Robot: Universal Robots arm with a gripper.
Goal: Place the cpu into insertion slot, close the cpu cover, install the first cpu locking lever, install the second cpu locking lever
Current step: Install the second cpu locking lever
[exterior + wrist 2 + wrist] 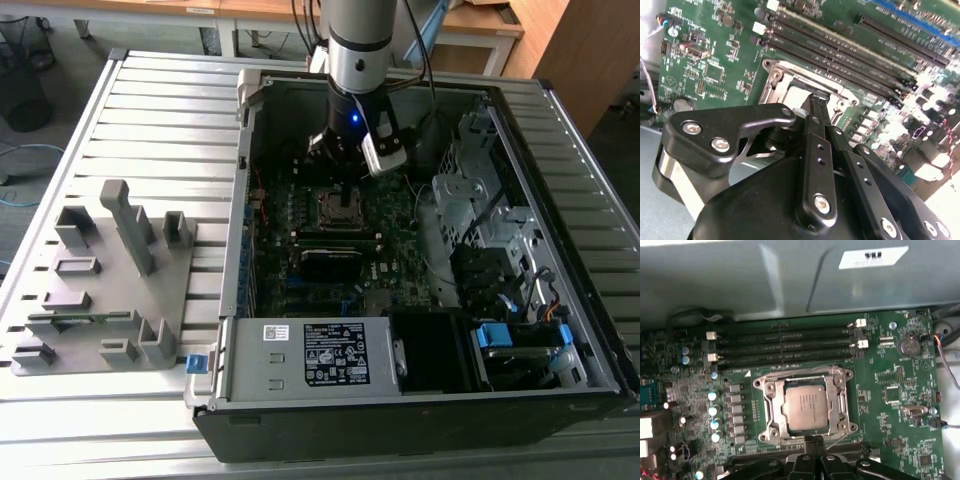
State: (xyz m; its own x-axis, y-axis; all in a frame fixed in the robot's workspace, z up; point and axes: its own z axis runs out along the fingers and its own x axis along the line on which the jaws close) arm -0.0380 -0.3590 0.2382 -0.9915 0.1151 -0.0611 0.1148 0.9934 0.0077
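cpu [807,409]: seated in insertion slot [771,426], cpu cover [842,390] down around it. i judge it light, rigid, fragile; hold by edges. gripper [816,102]: jaws pinched together, empty, at socket edge.

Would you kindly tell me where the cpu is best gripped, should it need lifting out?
Probably from straight above, pinching two opposite edges of the cpu top: it lies flat, and the cpu cover frames it closely, blocking any sideways approach.
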